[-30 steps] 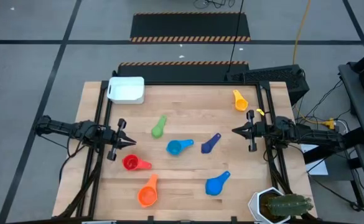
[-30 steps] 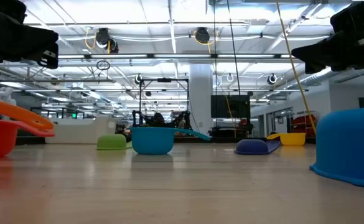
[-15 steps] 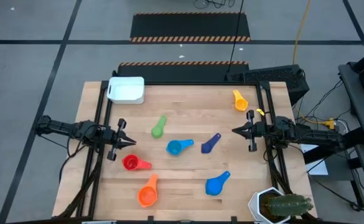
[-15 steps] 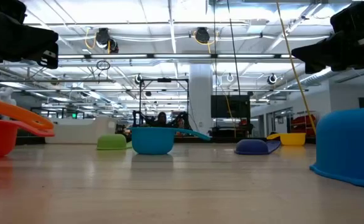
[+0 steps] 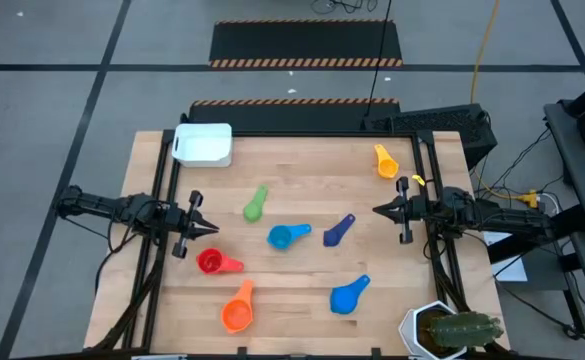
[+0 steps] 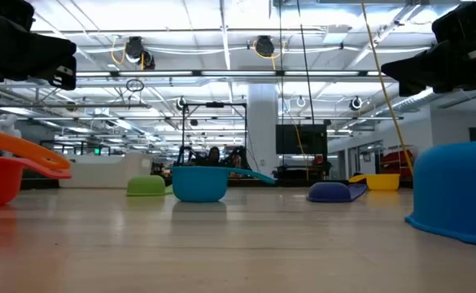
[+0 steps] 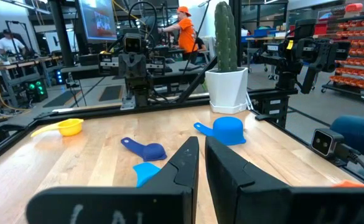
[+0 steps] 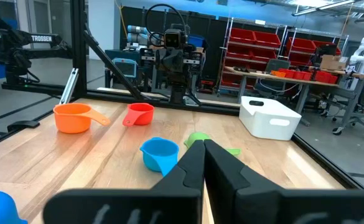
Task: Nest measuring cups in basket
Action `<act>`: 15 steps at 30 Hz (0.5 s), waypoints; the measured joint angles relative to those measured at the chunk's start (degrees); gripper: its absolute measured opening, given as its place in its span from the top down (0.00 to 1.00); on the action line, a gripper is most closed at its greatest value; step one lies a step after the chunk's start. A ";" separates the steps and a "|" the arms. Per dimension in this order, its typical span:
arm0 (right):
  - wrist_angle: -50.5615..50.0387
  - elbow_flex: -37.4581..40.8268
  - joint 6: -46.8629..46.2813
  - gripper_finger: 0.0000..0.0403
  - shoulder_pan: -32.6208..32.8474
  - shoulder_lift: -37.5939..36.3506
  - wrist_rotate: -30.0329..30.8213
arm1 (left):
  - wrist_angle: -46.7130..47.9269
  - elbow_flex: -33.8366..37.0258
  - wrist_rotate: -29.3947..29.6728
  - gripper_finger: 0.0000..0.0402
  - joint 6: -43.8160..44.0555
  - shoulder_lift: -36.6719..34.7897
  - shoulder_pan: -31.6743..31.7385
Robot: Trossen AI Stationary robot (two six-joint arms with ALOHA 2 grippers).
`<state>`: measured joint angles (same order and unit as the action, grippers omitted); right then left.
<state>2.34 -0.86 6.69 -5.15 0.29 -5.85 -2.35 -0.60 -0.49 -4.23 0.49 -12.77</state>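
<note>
- We see the left gripper [image 5: 210, 228] at the left side of the table [image 5: 302, 300], above the wood. Its fingers are almost pressed together, with a thin gap, and they pinch nothing.
- We see the right gripper [image 5: 377, 210] at the right side, facing the left one. Its fingers are pressed together and hold nothing.
- The basket [image 5: 203, 144] stands at the far left corner of the table, and nothing shows inside it.
- The cups lie apart on the wood: the green cup [image 5: 255, 205], the light blue cup [image 5: 287, 236] and the navy cup [image 5: 338, 230] in the middle.
- The red cup [image 5: 215, 263] lies near the left gripper, with the orange cup [image 5: 238, 308] beside it toward the near edge.
- The blue cup [image 5: 349, 295] lies near the cactus pot [image 5: 450, 330].
- The yellow cup [image 5: 386, 160] lies at the far right.
</note>
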 joint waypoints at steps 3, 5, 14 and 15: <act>0.00 0.00 -0.01 1.00 0.00 0.00 0.00 | -0.02 0.00 0.00 0.92 0.00 0.00 0.00; -0.01 0.00 0.00 1.00 0.00 -0.02 -0.02 | -0.02 -0.01 0.00 0.92 0.00 0.00 0.02; 0.01 0.00 0.00 1.00 0.00 -0.02 0.00 | -0.08 -0.02 0.00 0.92 0.00 -0.02 0.00; 0.00 0.00 -0.01 1.00 0.00 0.00 0.00 | -0.31 0.00 0.00 0.92 0.00 -0.02 0.00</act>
<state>2.33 -0.86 6.68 -5.15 0.29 -5.85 -2.66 -0.60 -0.49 -4.23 0.47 -12.78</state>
